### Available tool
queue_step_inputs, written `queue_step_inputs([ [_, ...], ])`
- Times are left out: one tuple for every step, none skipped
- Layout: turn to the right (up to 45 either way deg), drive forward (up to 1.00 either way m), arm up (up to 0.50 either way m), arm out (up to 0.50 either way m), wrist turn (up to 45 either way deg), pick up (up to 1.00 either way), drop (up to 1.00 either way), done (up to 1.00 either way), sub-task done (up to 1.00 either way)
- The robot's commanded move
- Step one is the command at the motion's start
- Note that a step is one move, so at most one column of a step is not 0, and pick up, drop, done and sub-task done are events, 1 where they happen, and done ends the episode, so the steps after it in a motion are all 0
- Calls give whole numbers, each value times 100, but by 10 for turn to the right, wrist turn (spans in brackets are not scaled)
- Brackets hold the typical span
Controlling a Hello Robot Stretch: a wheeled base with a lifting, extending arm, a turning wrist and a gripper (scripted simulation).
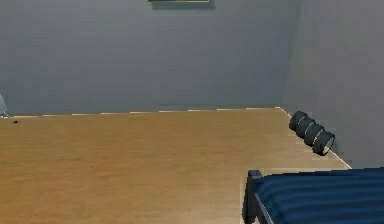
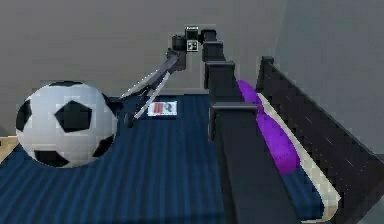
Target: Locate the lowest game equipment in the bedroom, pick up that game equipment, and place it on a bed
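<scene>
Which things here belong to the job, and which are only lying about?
For the job: ball, bed, gripper.
Lying about: purple pillows, book on the bed, dumbbell on the floor, picture on the wall.

The floor [image 1: 130,160] looks like smooth wood, the bed [image 2: 170,180] wears ribbed blue cloth, the soccer ball [image 2: 66,122] is smooth.

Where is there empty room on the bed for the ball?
The blue blanket is bare between the soccer ball and the arm, below the small book in the picture. It is crowded right of the arm, where purple pillows lie along the headboard.
</scene>
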Motion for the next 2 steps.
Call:
queue_step_inputs([
  [0,0,0,0,450,0,0,0,0],
  [0,0,0,0,240,0,0,0,0],
])
